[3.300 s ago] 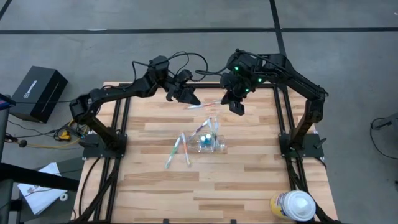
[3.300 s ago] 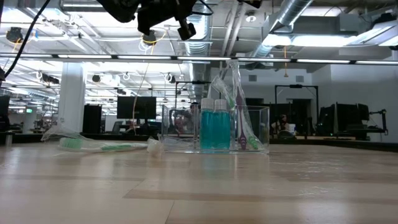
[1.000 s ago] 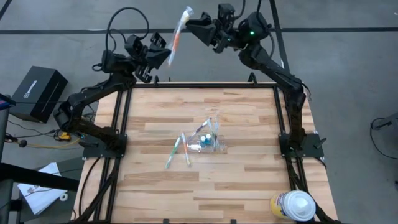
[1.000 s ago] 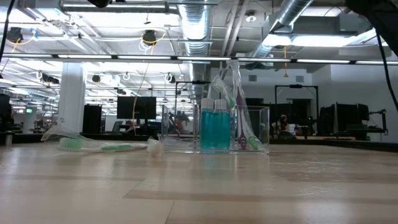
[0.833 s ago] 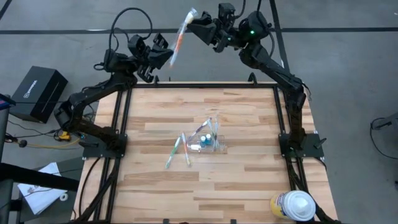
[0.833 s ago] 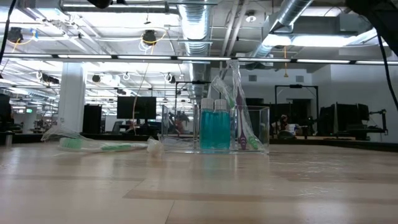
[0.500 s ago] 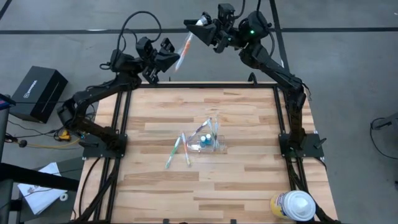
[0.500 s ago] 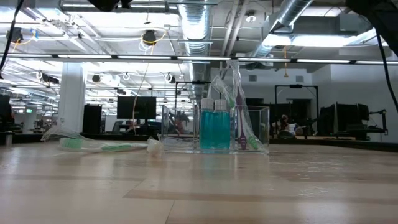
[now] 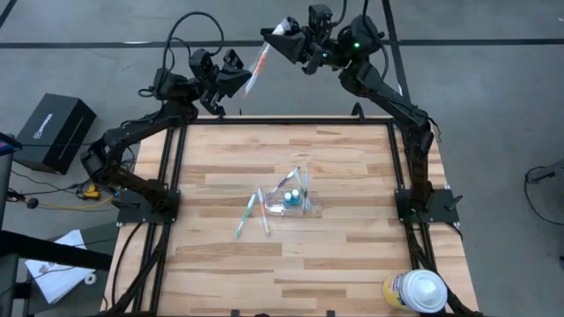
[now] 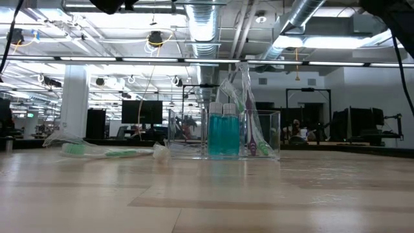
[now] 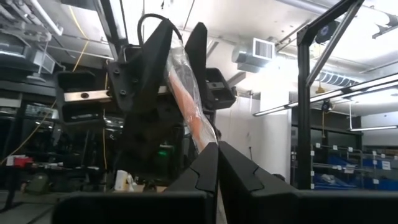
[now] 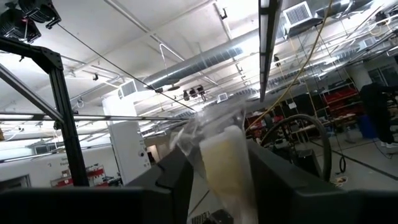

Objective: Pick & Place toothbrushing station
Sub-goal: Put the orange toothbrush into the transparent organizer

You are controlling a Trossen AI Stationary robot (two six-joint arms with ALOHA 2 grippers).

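Observation:
A wrapped orange-and-white toothbrush (image 9: 258, 60) hangs in the air beyond the table's far edge, spanning my two grippers. My left gripper (image 9: 241, 82) is shut on its lower end, and my right gripper (image 9: 280, 37) is part open around its upper end. A clear cup (image 9: 300, 201) stands at the middle of the table. It holds two teal bottles (image 10: 224, 133) and some upright toothbrushes (image 10: 249, 123). Loose wrapped toothbrushes (image 9: 251, 211) lie flat on the wood left of the cup. My left gripper pinches the lower end of the toothbrush's clear wrapper (image 11: 208, 138) between its two shut fingers, which slant upward. The toothbrush rises tilted from them, clear of the table. My right gripper has the wrapped upper end (image 12: 221, 149) between its two fingers (image 12: 177, 177), one on each side. The toothbrush slants from it toward my left gripper.
A large white-and-yellow round container (image 9: 416, 291) stands at the table's near right corner. A black box (image 9: 55, 130) sits on the floor left of the table. Black frame posts (image 9: 172, 167) run along both table sides.
My left gripper has moved up, carrying the toothbrush's lower end. The toothbrush has been raised, and its upper end now lies between my right gripper's fingers. My right arm has also moved up.

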